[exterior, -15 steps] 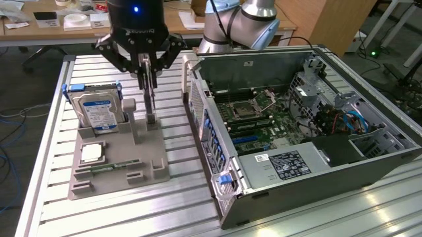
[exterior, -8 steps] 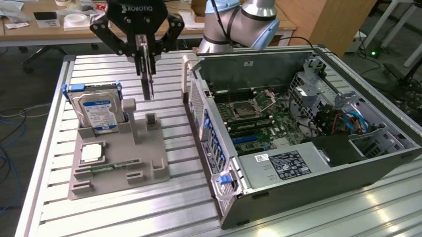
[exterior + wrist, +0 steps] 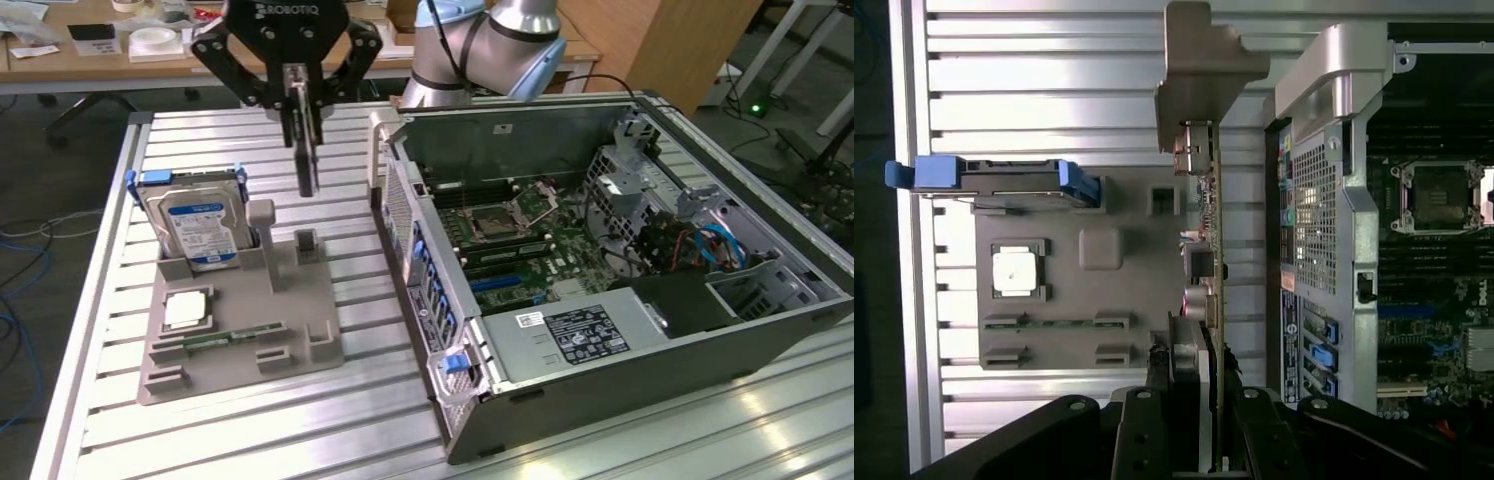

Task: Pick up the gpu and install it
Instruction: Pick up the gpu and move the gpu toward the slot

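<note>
One gpu [image 3: 306, 160] hangs long-axis level, gripped in the jaws. The computer case [image 3: 641, 360] lies toward the exterior view's right.

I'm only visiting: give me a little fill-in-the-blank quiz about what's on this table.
1. The fingers are clamped on the ____.
2. The hard drive stands upright and carries a ____ label.
3. The computer case lies on the table with its side ____.
Missing words: gpu; blue; open.
</note>
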### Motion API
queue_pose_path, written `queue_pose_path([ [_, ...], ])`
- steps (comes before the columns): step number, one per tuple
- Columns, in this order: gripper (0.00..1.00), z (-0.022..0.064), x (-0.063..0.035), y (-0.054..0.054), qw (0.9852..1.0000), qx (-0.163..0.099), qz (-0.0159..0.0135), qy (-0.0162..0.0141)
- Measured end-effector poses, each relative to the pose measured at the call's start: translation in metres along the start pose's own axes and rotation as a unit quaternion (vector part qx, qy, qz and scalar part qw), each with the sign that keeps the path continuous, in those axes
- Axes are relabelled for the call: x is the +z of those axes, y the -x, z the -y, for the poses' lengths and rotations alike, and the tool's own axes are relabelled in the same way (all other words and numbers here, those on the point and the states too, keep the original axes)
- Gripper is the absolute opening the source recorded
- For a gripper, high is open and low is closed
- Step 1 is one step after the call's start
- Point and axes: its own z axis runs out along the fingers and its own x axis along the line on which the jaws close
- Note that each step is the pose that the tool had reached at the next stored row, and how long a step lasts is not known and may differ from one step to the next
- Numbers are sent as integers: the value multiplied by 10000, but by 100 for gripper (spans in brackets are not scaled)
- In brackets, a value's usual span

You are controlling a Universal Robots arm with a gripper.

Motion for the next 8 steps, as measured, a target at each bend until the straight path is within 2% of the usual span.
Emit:
queue_pose_path([
  [8,28,-12,11,363,10000,-5,0,4],
])
